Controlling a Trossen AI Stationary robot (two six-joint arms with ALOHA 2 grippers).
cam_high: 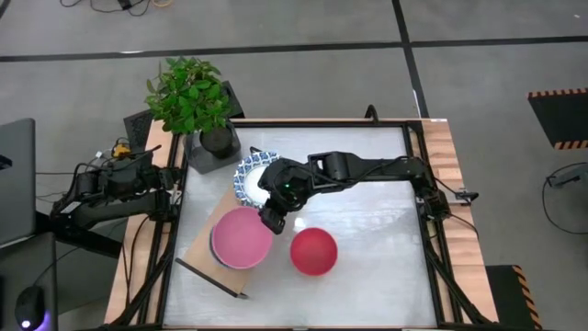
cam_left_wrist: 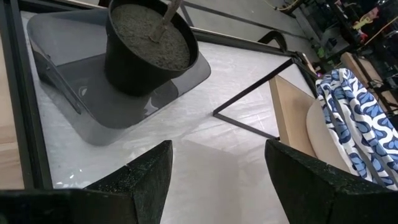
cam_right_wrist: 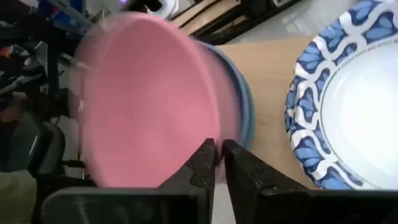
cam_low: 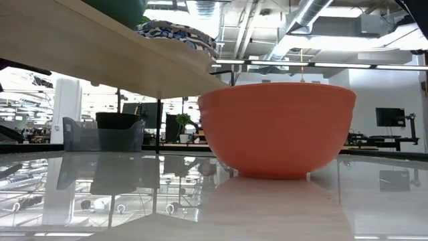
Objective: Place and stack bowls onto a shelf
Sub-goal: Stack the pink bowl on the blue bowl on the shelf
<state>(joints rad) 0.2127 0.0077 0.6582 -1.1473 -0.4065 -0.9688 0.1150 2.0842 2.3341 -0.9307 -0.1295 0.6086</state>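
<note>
Overhead arrangement of the bowls and the shelf [cam_high: 197, 246], a light-wood board lying diagonally across the left half of the surface [cam_high: 367, 276]. Two stations on the board are occupied: a blue-and-white patterned bowl [cam_high: 250, 176] at its far end, near the black plant pot [cam_high: 217, 140], and a stack topped by the pink bowl [cam_high: 242, 237] towards its near end, with a blue rim showing beneath the pink one. The red bowl [cam_high: 313, 251] is seen off the shelf, on the bare surface just beside the stack, on the side towards the right arm's base.

The right tool [cam_high: 272, 219] is positioned above the shelf between the patterned bowl and the pink stack, at the pink rim. In the right wrist view its fingers [cam_right_wrist: 203, 163] are drawn nearly together, with only a thin gap between them and the pink bowl's rim in it; the pink bowl fills the view beyond them and the patterned bowl [cam_right_wrist: 348, 106] lies alongside.

The left tool [cam_left_wrist: 217, 177] is parked at the left edge of the surface, its fingers spread wide and empty, pointed towards the plant pot and the far end frame of the shelf.

The relation governing the coming move is judged to be this: the red bowl lies just beside the right tool, on the side away from the left arm, so the right arm is much the nearer. Being round, the bowl imposes no preferred approach axis. A short travel off the shelf is likely needed.
</note>
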